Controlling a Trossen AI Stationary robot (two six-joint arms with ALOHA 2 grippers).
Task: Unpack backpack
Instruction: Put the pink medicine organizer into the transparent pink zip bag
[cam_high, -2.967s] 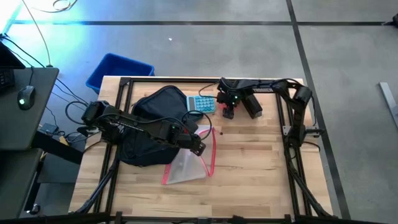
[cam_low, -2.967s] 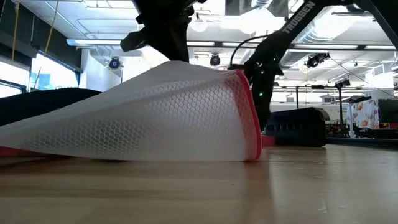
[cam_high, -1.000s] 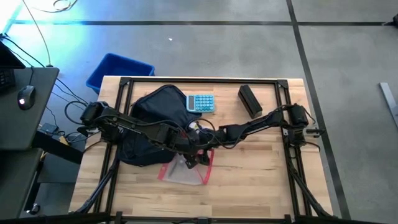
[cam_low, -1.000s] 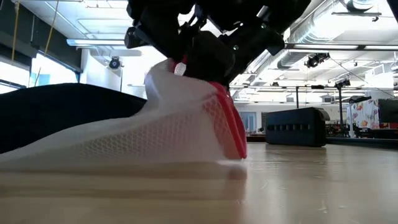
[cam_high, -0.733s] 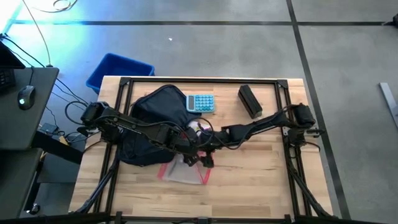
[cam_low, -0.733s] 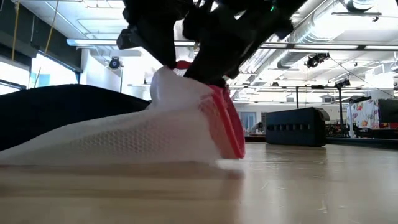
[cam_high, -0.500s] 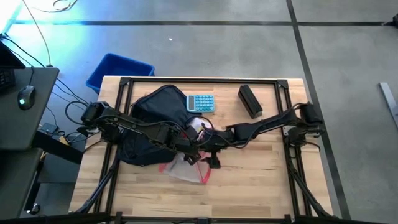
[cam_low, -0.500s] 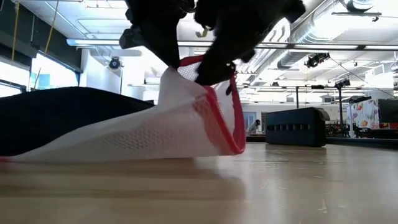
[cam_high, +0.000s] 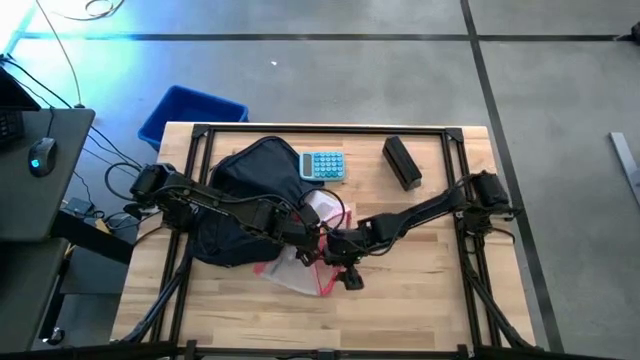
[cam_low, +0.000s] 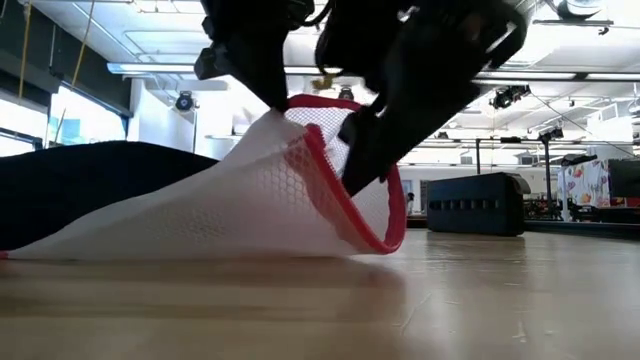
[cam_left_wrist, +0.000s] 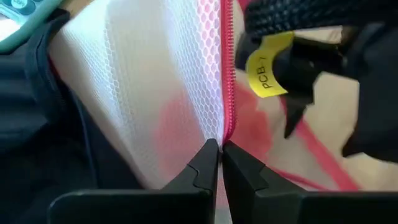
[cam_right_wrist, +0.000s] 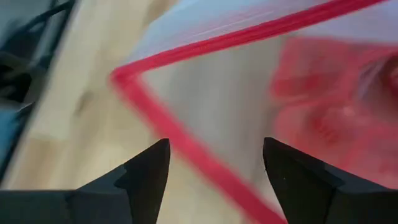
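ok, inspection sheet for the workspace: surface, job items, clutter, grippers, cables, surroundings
Surface: wooden table, black frame around it.
Job's things: backpack lies at the left; white mesh pouch with red zipper partly out in front of it.
Clutter: teal calculator and black box near the far edge.
Grippers: left gripper shut on the pouch's zipper edge; right gripper open at the pouch's mouth.
Cables: loose leads by the side desk, left.
Surroundings: blue bin on the floor.

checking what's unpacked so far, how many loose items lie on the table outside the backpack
3: a calculator beside the backpack, a black box near the far edge, a white mesh pouch by both tools. More may be hidden inside.
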